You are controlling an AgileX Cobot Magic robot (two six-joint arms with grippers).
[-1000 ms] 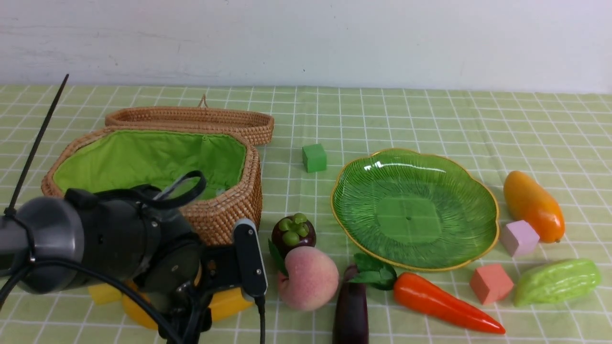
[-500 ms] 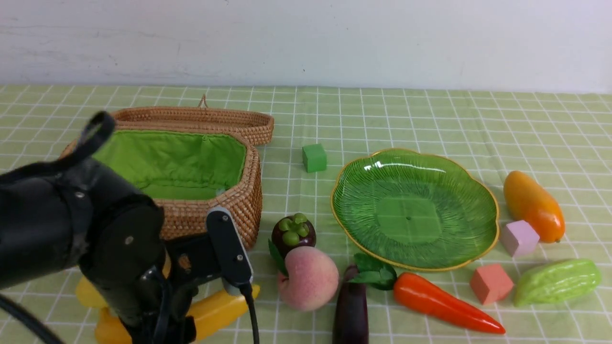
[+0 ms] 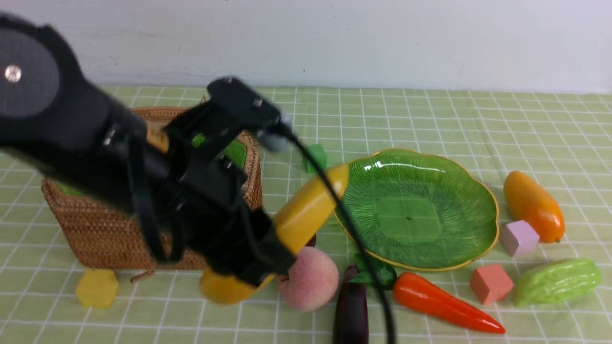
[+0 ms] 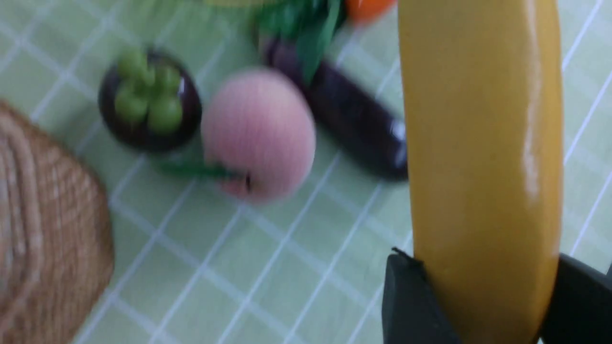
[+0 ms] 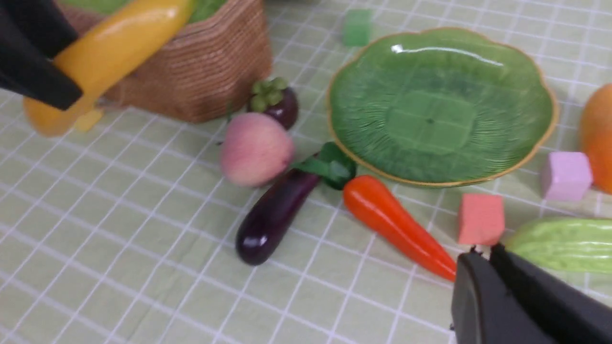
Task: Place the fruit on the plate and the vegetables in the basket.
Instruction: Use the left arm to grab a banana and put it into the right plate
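1. Banana [image 3: 311, 205]: yellow, in the black left gripper [image 4: 487, 306].
2. Plate [image 3: 411, 215]: ribbed translucent green, gold rim, right of gripper.
3. Peach [image 3: 308, 279]: pink, just beside gripper.
4. Basket [image 3: 95, 234]: brown weave.
5. Tablecloth [image 3: 430, 110]: pale green, white grid.

1. This looks like a robot test bench in a lab-like room rather than a lived-in home. A bare white wall [image 3: 382, 38] stands directly behind the table [image 3: 430, 110].
2. A light green checked cloth [image 3: 526, 119] covers the table like a staged work surface.
3. The food on it is all toy: a fuzzy peach [image 3: 308, 278] and a glossy plastic carrot [image 3: 444, 303] lie among plain foam cubes [image 3: 491, 284].
4. A black robot arm [image 3: 71, 134] with a trailing cable [image 3: 354, 229] reaches over the table.
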